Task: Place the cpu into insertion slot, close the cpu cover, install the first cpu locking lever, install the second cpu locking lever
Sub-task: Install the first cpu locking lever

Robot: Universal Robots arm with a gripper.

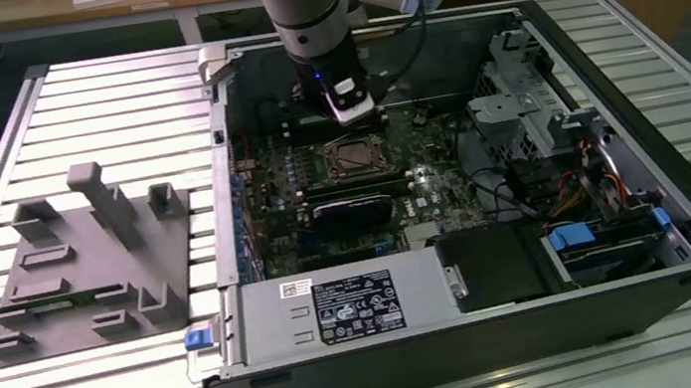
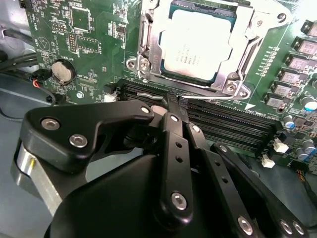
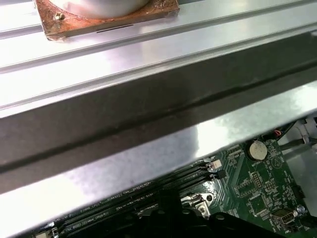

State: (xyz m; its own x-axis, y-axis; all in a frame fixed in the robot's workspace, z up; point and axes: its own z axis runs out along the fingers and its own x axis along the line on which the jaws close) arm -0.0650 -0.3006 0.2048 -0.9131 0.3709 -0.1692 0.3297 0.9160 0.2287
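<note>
Gripper (image 2: 172, 103): fingers closed together, nothing visibly clamped, tip resting at the bent end of a locking lever (image 2: 147, 93), just beside the memory slots (image 2: 228, 121). Cpu (image 2: 198, 42): seated in the insertion slot (image 1: 329, 160), with the cpu cover (image 2: 150, 47) lying flat over it. Handling, as judged: press the lever's end down and under its catch without slipping onto the slots. Arm (image 1: 301, 9): near vertical, reaching down into the open case (image 1: 500, 344).

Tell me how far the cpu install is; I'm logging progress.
Done: the cpu sits in the insertion slot with the cpu cover down over it. In hand: the gripper is at a thin locking lever beside the slot. Whether either lever is latched is unclear.
</note>
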